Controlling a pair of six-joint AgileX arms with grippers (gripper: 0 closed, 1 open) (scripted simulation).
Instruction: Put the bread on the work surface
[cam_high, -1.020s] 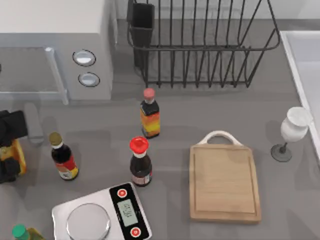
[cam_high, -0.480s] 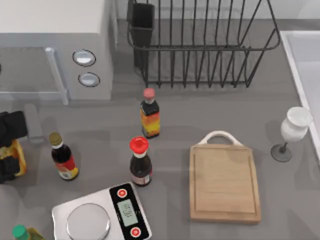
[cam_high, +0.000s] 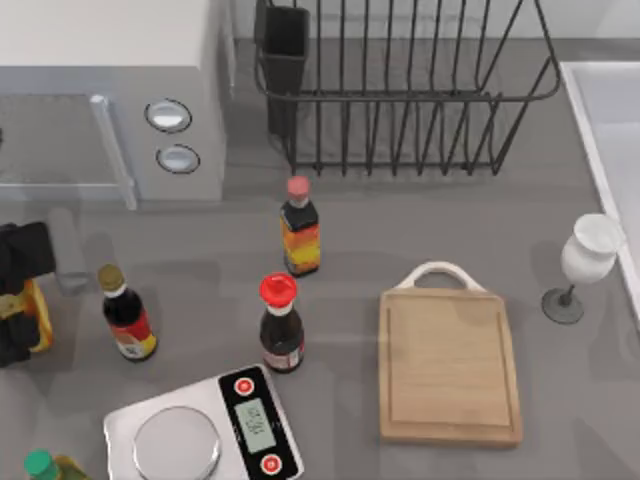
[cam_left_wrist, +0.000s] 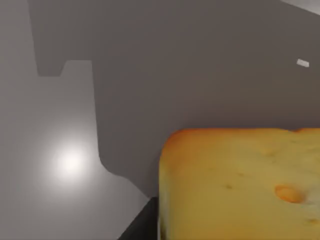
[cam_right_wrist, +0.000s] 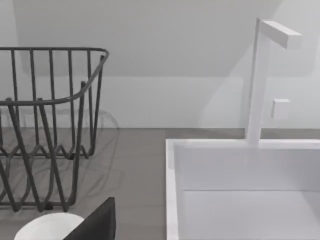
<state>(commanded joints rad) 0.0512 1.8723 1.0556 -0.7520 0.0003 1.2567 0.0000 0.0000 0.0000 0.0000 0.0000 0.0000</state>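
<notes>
Bread: a thick golden-yellow slice (cam_left_wrist: 240, 185) with an orange-brown crust and small pits, at the table's far left edge.
Left gripper: (cam_high: 18, 295) at the left edge, dark, clamped around the bread, yellow showing between its parts.
Right gripper: whether its fingers are open cannot be told.
Work surface: light wooden board (cam_high: 449, 365), right of centre, white loop handle toward the far side, bare.
Table: grey (cam_high: 400, 220), with sauce bottles, a silver scale (cam_high: 205, 428), a wire rack (cam_high: 400, 90) and a white sink (cam_right_wrist: 240, 190).
</notes>
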